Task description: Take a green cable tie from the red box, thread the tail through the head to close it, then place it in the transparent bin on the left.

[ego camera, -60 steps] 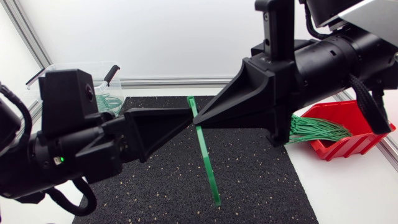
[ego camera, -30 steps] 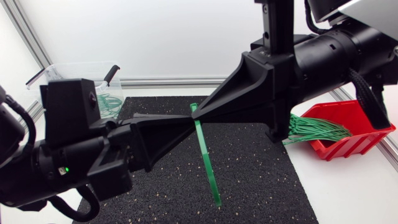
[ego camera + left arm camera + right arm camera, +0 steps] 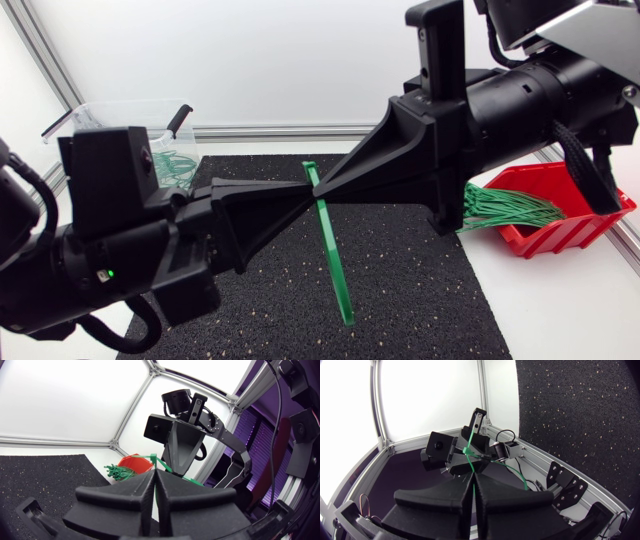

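Left gripper (image 3: pixel 306 196) is pinched right down, fingers basically together, with the green cable tie (image 3: pixel 335 262) clamped between the tips. In its own wrist view there's only a sliver of green in the slit between the two wedges, so the gap is about as narrow as it gets. The tie is up in the air over the middle of the black mat (image 3: pixel 400 290) at a slight tilt. The short end pokes out above the grip and the long end hangs down toward the mat's near edge. Right gripper (image 3: pixel 326 191) comes in from the other side and is squeezed onto the same tie, just beside the left one on the strap. Its fingers are pressed close too, with green showing between them in the right wrist view.

Hard-to-see stuff: the transparent bin (image 3: pixel 120 108) at the far left is half hidden behind the left arm, with some green ties (image 3: pixel 178 162) visible inside. The spot where the two sets of tips meet the strap is buried between the black wedges – can't tell if the grippers touch each other. Can't tell if the tie's lower end touches the mat either, or whether the tail goes through the head. The red box (image 3: pixel 580 215) sits to the right, off the mat on the white table (image 3: pixel 560 310). It's partly blocked by the right arm, and a bundle (image 3: pixel 510 208) of green ties spills out of its open side toward the mat.
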